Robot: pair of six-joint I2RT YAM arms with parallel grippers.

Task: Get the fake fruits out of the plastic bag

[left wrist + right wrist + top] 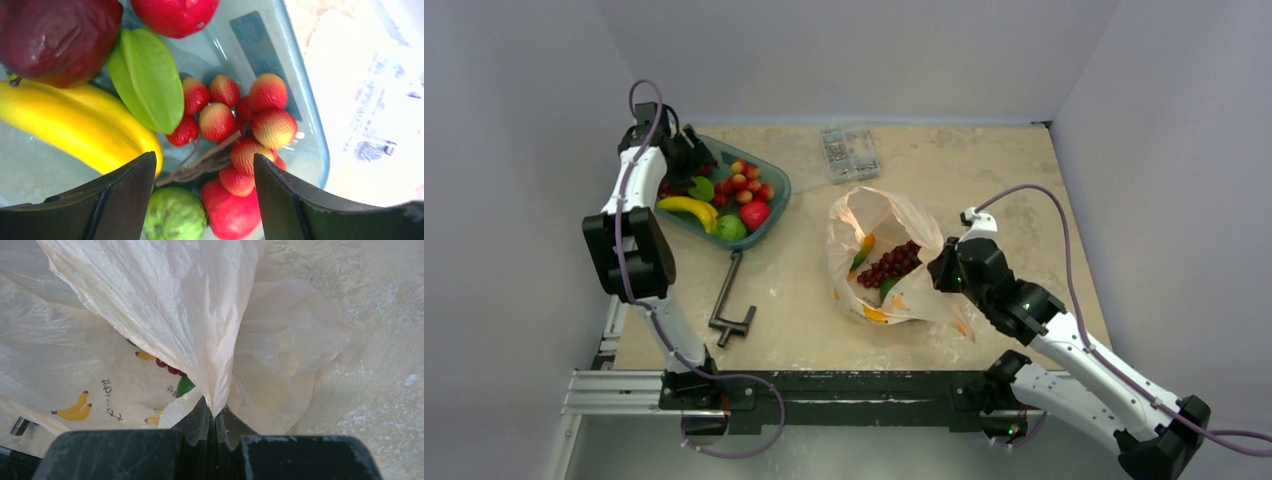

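Crinkly pale-orange film makes up the plastic bag (879,250), which lies on the table (984,170) in front of the right arm, its mouth gaping toward the far side. Inside it lie a dark red grape cluster (894,263), a green fruit (888,288) touching the cluster's near end, and a yellow-orange piece (864,250) at its left.

The right gripper (946,268) is clamped on the bag's right edge. In the right wrist view its 2 jaws are pressed together on a gathered fold of the film. The bag carries printed yellow bananas (75,409) and a line of small dark characters beside them, too small and skewed to read.

The other fruits are in the teal tray (774,185) at the far left of the table, well apart from the bag: a banana (689,208), a lime (730,227), a red apple (755,213) and a cherry-like bunch (746,178). The left gripper (205,200) hangs over this tray with its jaws spread wide and nothing between them. Its wrist camera looks down on the bunch, the banana, a flat green leaf-shaped piece (150,80) and a dark red fruit (55,35).

Between the tray and the bag lies a grey metal clamp (732,300). A clear box of small parts (849,152) sits near the far edge.
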